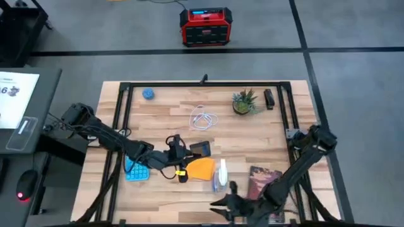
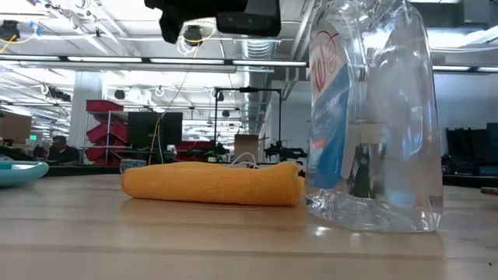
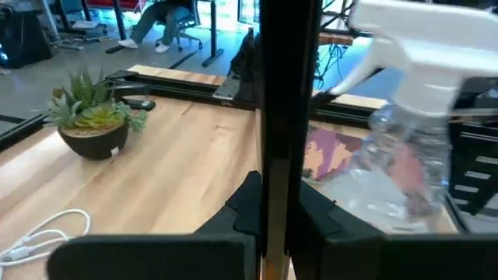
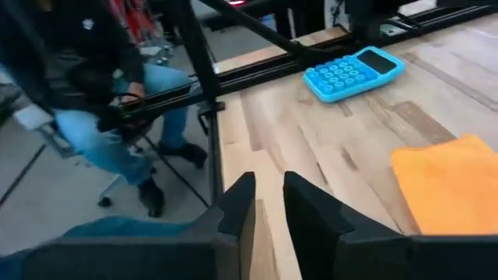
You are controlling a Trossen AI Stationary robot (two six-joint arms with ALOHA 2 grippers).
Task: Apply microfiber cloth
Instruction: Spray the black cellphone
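The orange-yellow microfiber cloth (image 1: pixel 202 169) (image 2: pixel 210 183) lies flat on the table's near middle, also seen in the right wrist view (image 4: pixel 451 187). My left gripper (image 1: pixel 187 152) (image 3: pixel 280 214) reaches in from the left, just beyond the cloth's far edge. It is shut on a black smartphone (image 1: pixel 201 149). My right gripper (image 1: pixel 219 204) (image 4: pixel 268 204) hovers by the table's near edge, in front of the cloth. Its fingers are a little open, with nothing between them. My left gripper pinches the smartphone between its two fingers (image 3: pixel 247 204), which come roughly level from the table's left. In the left wrist view the phone (image 3: pixel 289 93) shows as a dark upright bar between them, reaching well beyond the fingertips. In the low view it hangs clear above the cloth.
A clear spray bottle (image 1: pixel 221 175) (image 2: pixel 373 117) stands right beside the cloth. A blue calculator (image 1: pixel 136 169) lies to the left and a reddish book (image 1: pixel 265 180) to the right. A potted plant (image 1: pixel 243 103) and a white cable (image 1: pixel 203 118) lie farther back. A person sits beyond the table (image 4: pixel 93 85).
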